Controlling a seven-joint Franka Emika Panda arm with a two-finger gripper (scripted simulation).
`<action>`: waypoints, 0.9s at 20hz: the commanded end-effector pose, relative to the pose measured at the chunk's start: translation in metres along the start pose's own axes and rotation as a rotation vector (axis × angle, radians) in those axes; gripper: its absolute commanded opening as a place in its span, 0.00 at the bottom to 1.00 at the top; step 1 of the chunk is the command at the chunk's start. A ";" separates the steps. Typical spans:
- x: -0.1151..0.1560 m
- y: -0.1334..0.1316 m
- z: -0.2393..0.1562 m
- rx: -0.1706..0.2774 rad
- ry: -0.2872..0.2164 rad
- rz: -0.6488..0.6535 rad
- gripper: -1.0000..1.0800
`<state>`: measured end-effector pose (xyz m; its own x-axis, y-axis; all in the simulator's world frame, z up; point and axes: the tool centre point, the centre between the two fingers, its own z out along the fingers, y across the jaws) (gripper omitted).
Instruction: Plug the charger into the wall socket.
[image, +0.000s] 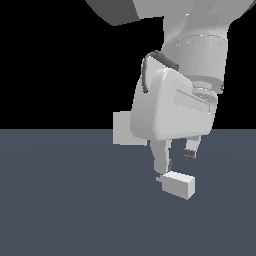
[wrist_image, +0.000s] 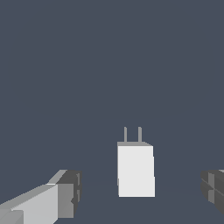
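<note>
From here the arm's housing covers part of the wall socket (image: 121, 129), its holes unseen. The wrist view's edge cuts off one gripper fingertip (wrist_image: 214, 190).

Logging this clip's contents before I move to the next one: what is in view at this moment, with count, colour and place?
charger: one, pale grey block with two thin prongs at one end, lying on the floor between the open fingers, untouched.
wall socket: one, pale grey flat plate, upright on the floor behind the arm, partly hidden by it; its holes cannot be made out.
floor: one, dark slate blue, flat, under everything.
end effector: one, pale grey with dark pads, open, hanging just above the charger.
fingers: two, one on each side of the charger in the wrist view, both clear of it.
</note>
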<state>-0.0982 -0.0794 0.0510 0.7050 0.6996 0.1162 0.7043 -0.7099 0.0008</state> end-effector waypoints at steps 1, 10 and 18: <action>-0.002 0.000 0.010 0.001 -0.001 -0.001 0.96; -0.005 0.000 0.038 0.001 -0.001 -0.003 0.96; -0.005 0.000 0.039 0.001 -0.001 -0.003 0.00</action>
<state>-0.0984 -0.0798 0.0121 0.7034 0.7013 0.1155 0.7060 -0.7082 0.0004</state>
